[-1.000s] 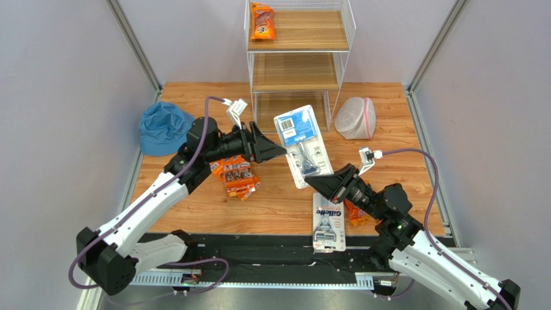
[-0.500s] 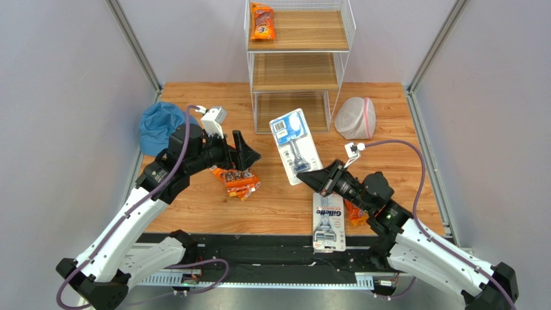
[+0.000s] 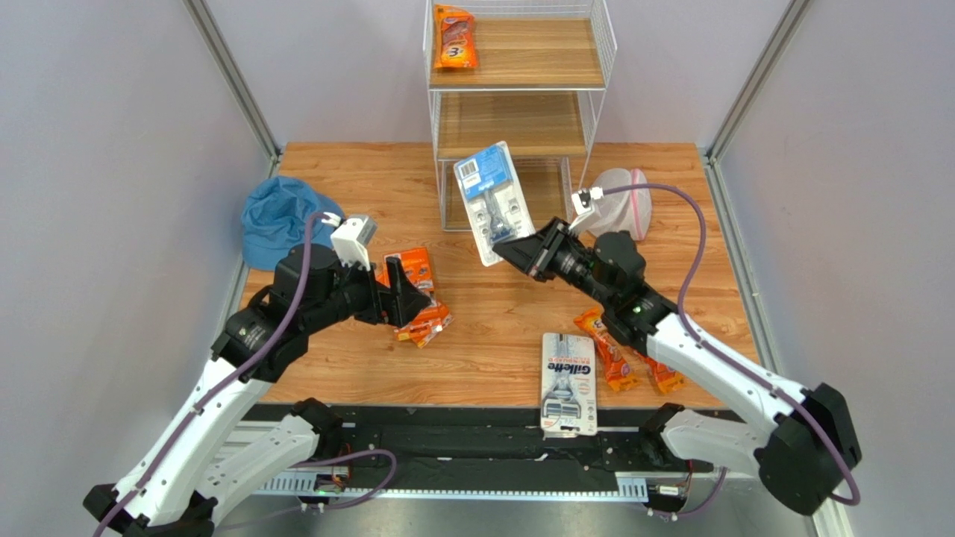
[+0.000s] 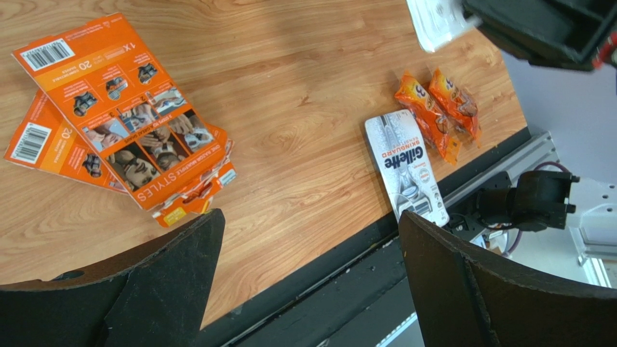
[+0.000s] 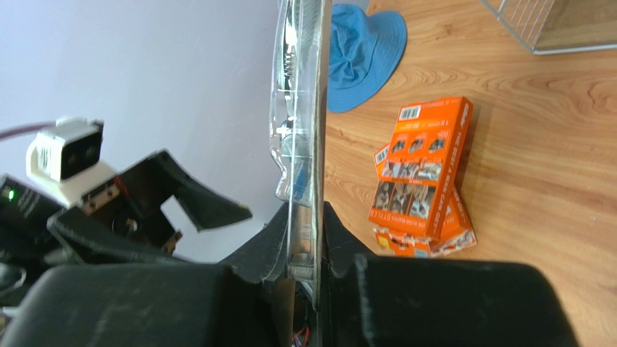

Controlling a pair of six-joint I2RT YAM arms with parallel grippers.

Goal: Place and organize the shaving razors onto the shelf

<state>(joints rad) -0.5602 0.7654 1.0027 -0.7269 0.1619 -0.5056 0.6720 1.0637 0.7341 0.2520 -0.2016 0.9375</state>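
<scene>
My right gripper (image 3: pixel 513 246) is shut on the lower end of a white and blue blister razor card (image 3: pixel 491 199), held in the air in front of the white wire shelf (image 3: pixel 594 84). The card shows edge-on between the jaws in the right wrist view (image 5: pixel 300 108). My left gripper (image 3: pixel 415 304) is open and empty high above the stacked flat orange multi-packs (image 4: pixel 123 116). A Gillette card (image 3: pixel 569 383) and two narrow orange bags (image 3: pixel 611 349) lie near the front edge. One orange pack (image 3: pixel 454 37) lies on the top board.
A blue bucket hat (image 3: pixel 280 218) lies at the far left. A white mesh bag with pink trim (image 3: pixel 617 204) sits right of the shelf foot. Grey walls close both sides. A black rail (image 3: pixel 471 442) runs along the near edge.
My left gripper stayed open and drew back left over the orange multi-packs. My right gripper carried the card away toward the shelf.
</scene>
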